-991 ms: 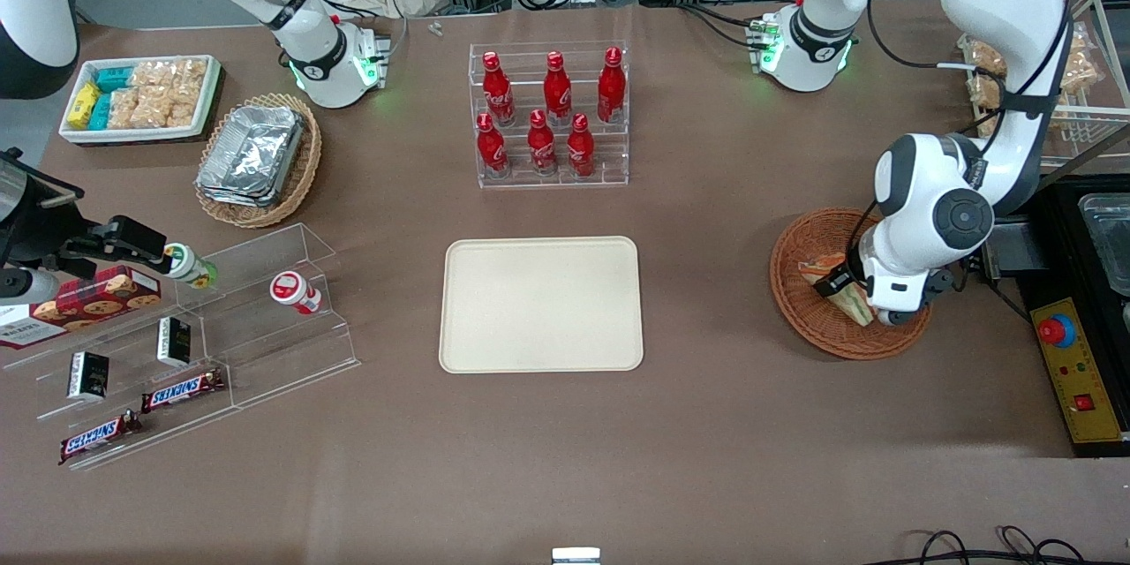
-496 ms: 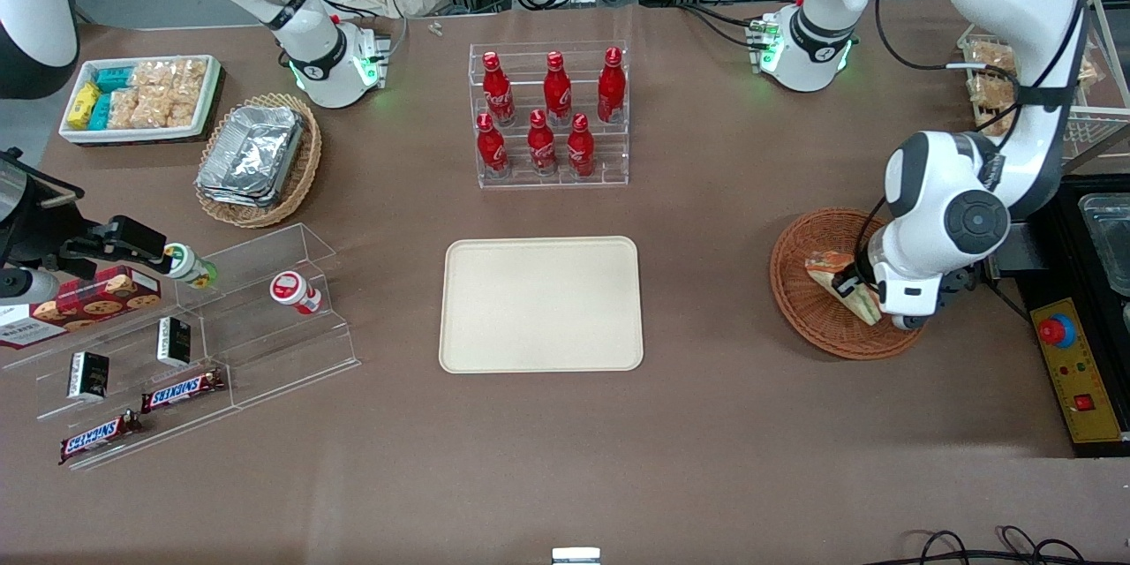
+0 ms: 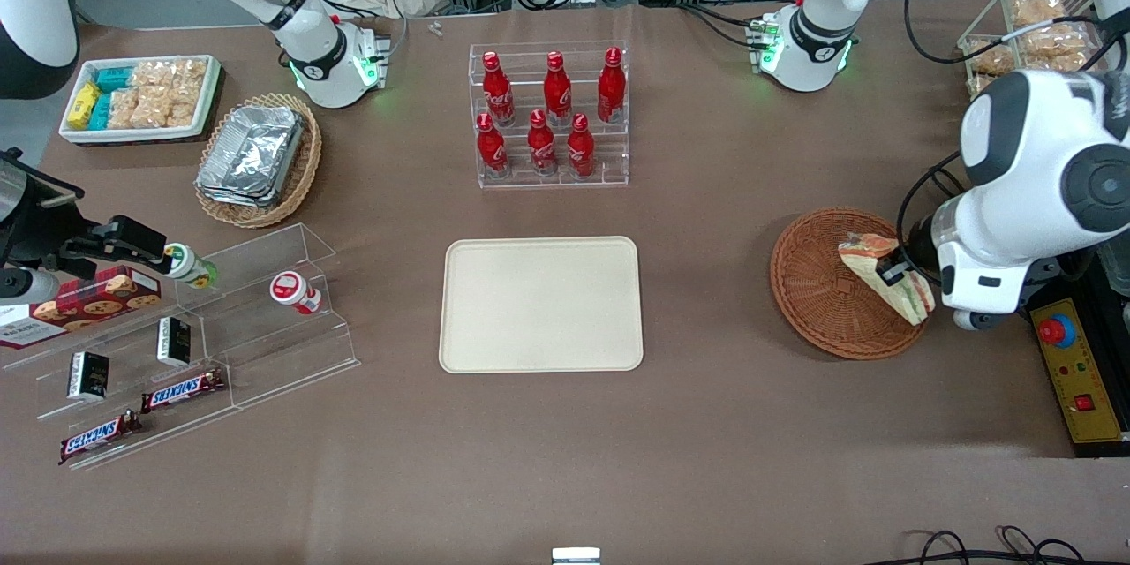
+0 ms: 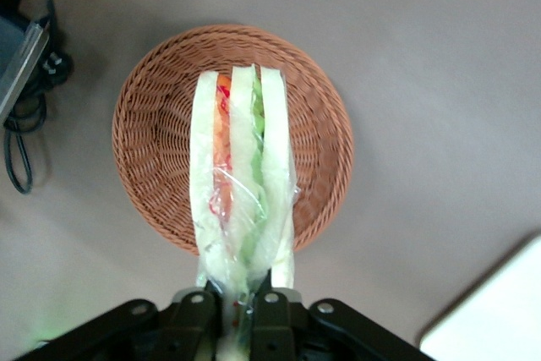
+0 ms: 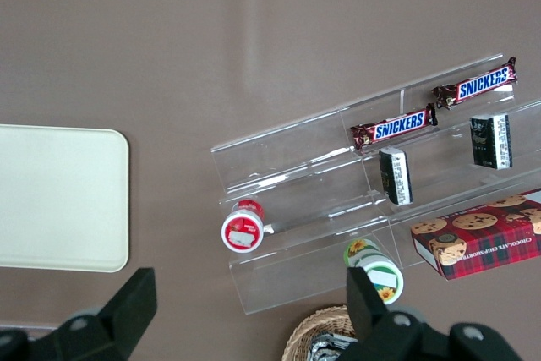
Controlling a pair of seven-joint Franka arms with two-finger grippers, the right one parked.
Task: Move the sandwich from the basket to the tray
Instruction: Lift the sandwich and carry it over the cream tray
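Your gripper [image 4: 237,306] was clamped tight on the sandwich [image 3: 885,275], holding it lifted above the basket [image 3: 825,300] at frame right in the front view; tray [image 3: 540,304] sat mid-frame.

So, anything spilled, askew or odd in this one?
Nothing spilled or damaged. The hand holds the wrapped sandwich by one end, above the basket. Two small bottles sit on the clear shelf; the tray is bare.
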